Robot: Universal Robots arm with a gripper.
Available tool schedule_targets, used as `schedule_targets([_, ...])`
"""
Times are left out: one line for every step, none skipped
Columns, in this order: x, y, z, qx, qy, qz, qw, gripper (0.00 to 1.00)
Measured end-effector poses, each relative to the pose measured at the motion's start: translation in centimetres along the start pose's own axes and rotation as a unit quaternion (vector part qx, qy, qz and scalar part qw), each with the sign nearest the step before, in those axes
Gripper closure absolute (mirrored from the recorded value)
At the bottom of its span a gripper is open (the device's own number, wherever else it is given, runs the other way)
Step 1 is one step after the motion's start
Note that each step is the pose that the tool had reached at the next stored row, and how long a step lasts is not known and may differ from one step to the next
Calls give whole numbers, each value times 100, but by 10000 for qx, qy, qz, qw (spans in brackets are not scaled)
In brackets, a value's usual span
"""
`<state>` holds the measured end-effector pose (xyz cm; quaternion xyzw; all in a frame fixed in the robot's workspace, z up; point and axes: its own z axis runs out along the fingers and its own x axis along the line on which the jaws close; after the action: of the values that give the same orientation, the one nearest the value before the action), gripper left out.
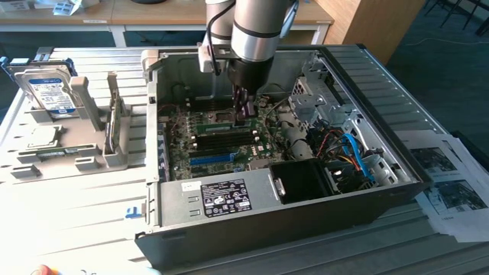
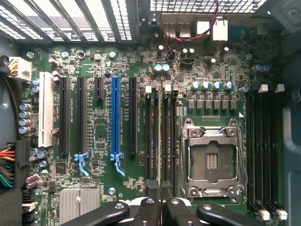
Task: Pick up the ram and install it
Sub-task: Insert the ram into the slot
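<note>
Subject: the ram (image 2: 160,136). It stands on edge with its thin upper edge towards the wrist camera, so it reads as a narrow pale line. Its long axis runs parallel to the side of the CPU socket (image 2: 211,160) and to the black memory slots (image 2: 149,136) just beside that socket. It is also parallel to the long blue slot (image 2: 115,117) farther from the socket.

Position: the stick sits over the bank of memory slots next to the CPU socket, with black slots on either side of it. Whether it is seated in a slot or held just above cannot be told.

Tool: the gripper (image 2: 161,188) is clenched on the ram, one finger on each flat face, gripping at the end of the stick nearer the wrist. The rest of the stick extends away from the fingers alongside the CPU socket.

In the exterior view the gripper (image 1: 244,117) points straight down into the open computer case (image 1: 382,86), low over the motherboard (image 1: 229,149) in the CPU socket's area.
</note>
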<state>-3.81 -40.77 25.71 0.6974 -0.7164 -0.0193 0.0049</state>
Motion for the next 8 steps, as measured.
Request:
schedule_targets([0,-1,9,0,0,0,10000,88])
schedule_targets([0,-1,18,0,0,0,10000,88])
schedule_targets([1,-1,28,0,0,0,10000,88])
schedule_targets([1,-1,38,0,0,0,10000,88])
schedule_targets([1,-2,48,0,0,0,10000,88])
schedule_targets([1,-2,58,0,0,0,10000,88])
schedule_targets([1,-3,68,0,0,-1,10000,88])
schedule_targets([1,-3,79,0,0,0,10000,88])
